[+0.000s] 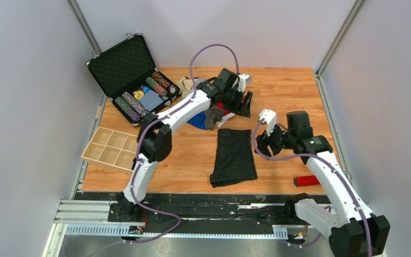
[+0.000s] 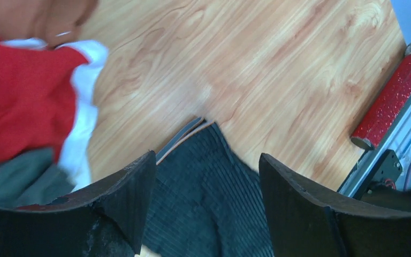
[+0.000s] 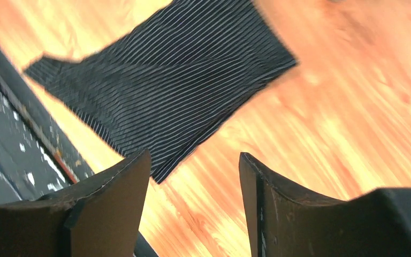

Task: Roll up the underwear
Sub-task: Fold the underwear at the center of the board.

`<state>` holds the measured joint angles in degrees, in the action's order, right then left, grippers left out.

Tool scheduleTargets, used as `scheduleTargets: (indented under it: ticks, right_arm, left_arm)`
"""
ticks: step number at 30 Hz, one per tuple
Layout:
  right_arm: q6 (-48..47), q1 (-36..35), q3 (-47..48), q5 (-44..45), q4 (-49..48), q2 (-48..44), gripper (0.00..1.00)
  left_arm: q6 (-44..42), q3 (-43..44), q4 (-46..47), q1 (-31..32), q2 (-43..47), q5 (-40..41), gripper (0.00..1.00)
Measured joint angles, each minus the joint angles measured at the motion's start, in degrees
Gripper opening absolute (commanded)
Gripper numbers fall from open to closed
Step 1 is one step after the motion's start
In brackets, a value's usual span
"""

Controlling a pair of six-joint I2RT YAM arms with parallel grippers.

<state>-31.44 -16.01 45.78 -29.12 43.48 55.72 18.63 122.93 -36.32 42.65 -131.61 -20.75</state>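
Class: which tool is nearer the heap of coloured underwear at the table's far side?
Left. The left tool hangs at the edge of the heap; the right tool is farther off, beside the flat black striped underwear.

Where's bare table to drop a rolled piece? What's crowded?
Free: the far right corner of the table, right of the pile; the strip between tray and striped underwear, though the left arm spans it; a smaller gap between that underwear and the red stick. Crowded: far left, where the case and pile sit close together.
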Motion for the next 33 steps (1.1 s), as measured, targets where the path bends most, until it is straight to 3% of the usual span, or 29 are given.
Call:
scheduleTargets:
  ticks: [4,7,12,14,18,28,33]
  right_arm:
    - [8.00,6.38,5.40,-0.66,-0.90,3.23,0.57]
    - [11.72,7.17,8.74,-0.94,-1.49,11.82,0.53]
    - [14.40,8.22,15.21,-1.62,-4.92,29.88,0.32]
    - [14.12,8.46,18.73,-2.38,-5.22,34.40,0.23]
    - [13.55,8.59,25.97,-5.95,-6.62,40.63,0.15]
    - [12.79,8.31,29.92,-15.45,-5.84,49.70,0.10]
    - [12.98,8.26,29.92,-15.43,-5.60,51.67,0.07]
  left_arm:
    - [-2.56,-8.33,-0.11,-3.39,10.05,0.46,0.71]
    - [-5.86,-19.89,0.39,-6.99,20.92,-2.25,0.57]
    - [-13.44,-40.98,1.33,-9.01,35.60,-13.07,0.35]
    - [-16.68,-47.67,1.31,-7.32,38.01,-16.15,0.30]
    - [-21.03,-57.16,1.38,-4.90,37.88,-18.67,0.26]
    - [-24.81,-60.00,4.87,-0.90,35.74,-18.88,0.23]
    - [-26.56,-60.00,6.51,2.82,32.22,-18.71,0.20]
